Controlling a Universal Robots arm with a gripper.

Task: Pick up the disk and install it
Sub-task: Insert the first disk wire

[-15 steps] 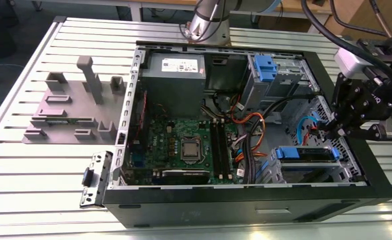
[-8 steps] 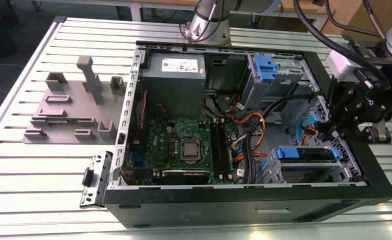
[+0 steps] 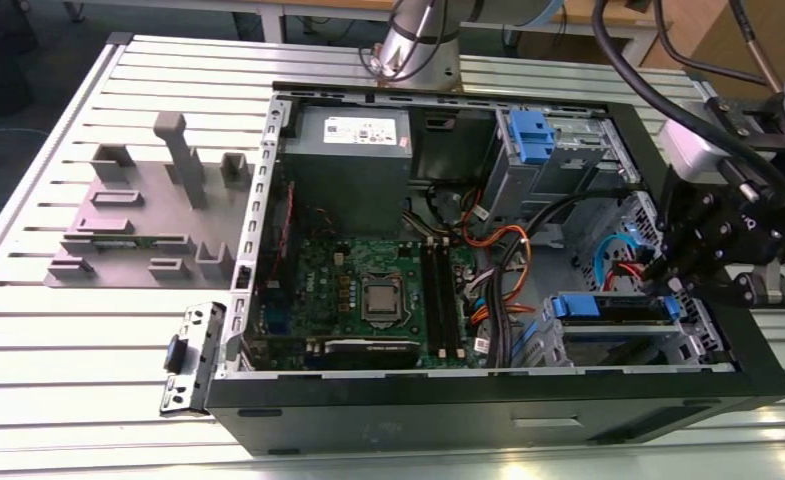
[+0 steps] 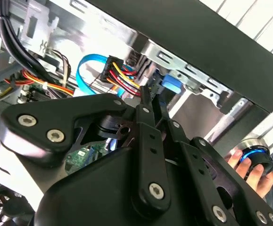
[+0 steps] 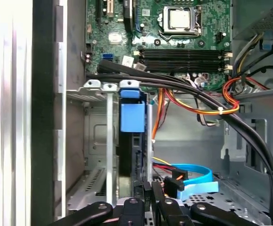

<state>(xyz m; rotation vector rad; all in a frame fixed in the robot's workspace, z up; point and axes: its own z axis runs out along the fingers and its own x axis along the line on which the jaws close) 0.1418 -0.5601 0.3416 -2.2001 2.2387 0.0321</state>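
Open black desktop computer case (image 3: 712,385) lies on its side on a slatted aluminium table (image 3: 85,330). Inside: green motherboard (image 3: 365,280) with processor in its socket, big grey power-supply box with a white sticker (image 3: 352,135) at the far wall, and a grey metal drive cage carrying a small blue plastic latch (image 3: 531,135) beside it. A grey plastic fixture block with upright pegs (image 3: 145,215) stands on the table at the exterior view's left, right beside the case. A silver bracket (image 3: 189,358) sticks out from the case's near corner.

Obstructions around the work area: a bundle of black cables (image 5: 183,87) runs across the bay opening; orange, red and yellow power wires (image 5: 207,110) and a flat light-blue data cable (image 5: 195,181) lie just beside the gripper. A person's hand (image 4: 249,170) holds a round blue-lit knob outside the case.

The disk with its blue plastic bracket (image 3: 612,307) sits in the lower drive bay at the case's near corner on the exterior view's right; in the first wrist view it (image 5: 131,117) stands edge-on between the bay's silver rails. The black gripper (image 3: 662,278) is inside the case, jaws nearly closed, tips near the disk's edge; whether they touch it cannot be told.
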